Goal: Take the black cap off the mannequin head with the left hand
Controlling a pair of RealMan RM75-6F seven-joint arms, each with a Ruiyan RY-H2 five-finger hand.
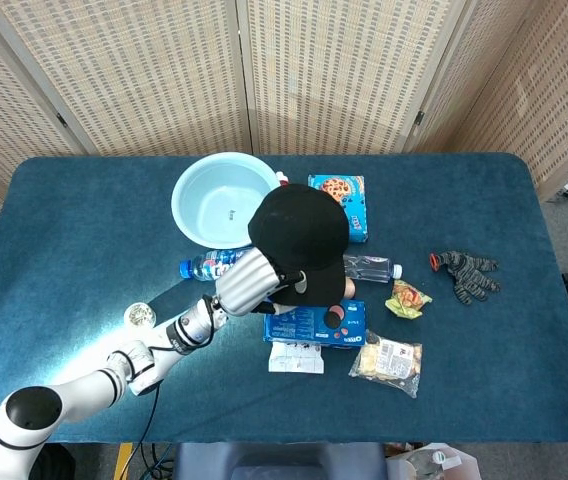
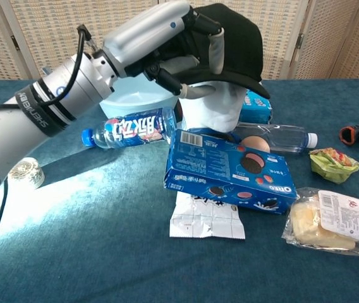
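Observation:
The black cap [image 1: 304, 222] [image 2: 237, 36] sits on the white mannequin head [image 2: 212, 108] at the middle of the table. My left hand [image 1: 255, 279] [image 2: 174, 45] grips the cap's near side, its fingers curled over the crown and brim [image 2: 230, 81] and the thumb tucked under the brim's edge. In the head view the cap hides the mannequin head almost fully. My right hand shows only at the right edge of the head view.
Around the mannequin lie a light blue basin [image 1: 219, 200], a labelled water bottle [image 2: 132, 129], a blue Oreo box [image 2: 230, 170], a clear bottle [image 2: 280, 136] and several snack packets. A glove [image 1: 464, 272] lies to the right, a tape roll [image 2: 23, 172] to the left.

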